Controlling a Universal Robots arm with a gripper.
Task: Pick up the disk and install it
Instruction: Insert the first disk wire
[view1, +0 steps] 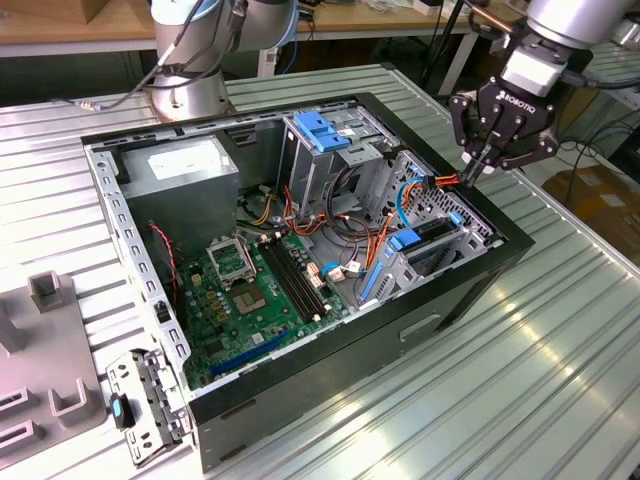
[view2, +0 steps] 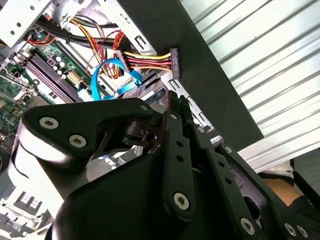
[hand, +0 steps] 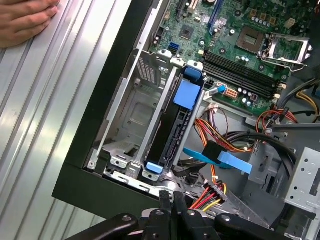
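In the exterior view, the open computer case (view1: 300, 400) lies on the ribbed metal bench (view1: 540, 380) with its motherboard (view1: 250, 300) facing up. The disk (view1: 432, 233) sits in the drive bay at the corner of the case towards the exterior view's right. It stands on edge, a dark slab with blue plastic at each end. My fingers (view1: 470, 172) hang over the case wall beside that bay. They point down and are closed together with nothing between them, and their tips are just beside a power connector (view1: 445, 180) with red and yellow wires.

In the second wrist view, my own black linkage takes up much of the foreground. My fingers (view2: 176, 102) come together in a narrow point above the bay's metalwork. The same power connector (view2: 174, 62) hangs near them, apart from the tips, and a looped blue cable (view2: 107, 67) lies further in. I cannot tell from here whether the tips touch anything.

In the first wrist view, the disk (hand: 170, 130) is seated in one slot of the bay. Its thin black edge faces up, with a broad blue tab at the motherboard end and a small blue rail end by the case wall. My fingers (hand: 172, 197) are pressed tip to tip, holding nothing, near the wall end of the disk and just beside the power connector (hand: 214, 190). A person's hand (hand: 25, 20) rests flat on the bench outside the case.
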